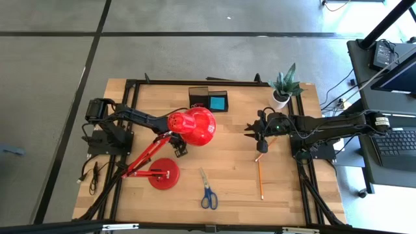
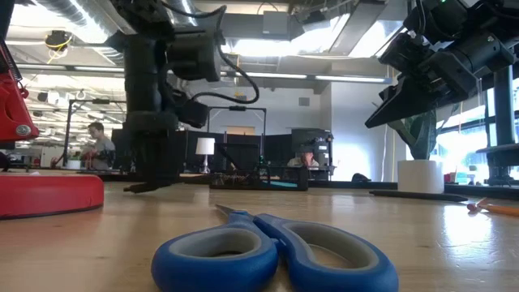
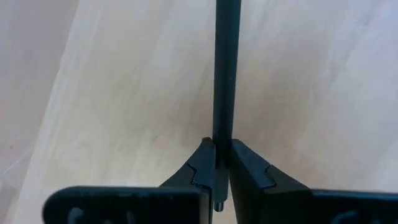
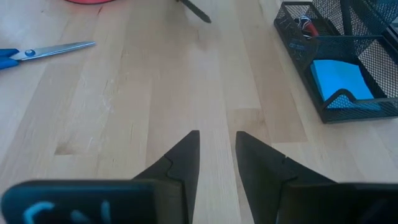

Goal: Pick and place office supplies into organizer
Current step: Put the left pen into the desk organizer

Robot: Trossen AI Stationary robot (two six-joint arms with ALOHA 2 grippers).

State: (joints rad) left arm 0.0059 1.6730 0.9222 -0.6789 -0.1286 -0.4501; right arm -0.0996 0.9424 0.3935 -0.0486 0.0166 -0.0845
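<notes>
My left gripper (image 1: 179, 149) hangs fingers down beside the red lamp's head (image 1: 195, 125) and is shut on a slim black pen (image 3: 226, 68). My right gripper (image 4: 217, 149) waits open over bare wood at the right, nothing between its fingers. The black mesh organizer (image 1: 209, 99) stands at the table's far edge with a blue block (image 4: 339, 81) in one compartment. Blue-handled scissors (image 1: 208, 192) lie flat near the front edge. A wooden pencil (image 1: 260, 175) lies flat to their right. My left gripper pinches the black pen near one end (image 3: 222, 152) between its two fingers. A short stub (image 3: 219, 204) sticks out behind them. The fingers come from above, pointing down, and lie across the pen. The pen's long part runs out roughly level, low over the wood.
The red lamp's round base (image 1: 164, 177) sits at the front left, its jointed arm slanting up to the head beside my left gripper. A potted plant (image 1: 283, 88) stands at the far right corner. Open wood lies between the two grippers and the organizer.
</notes>
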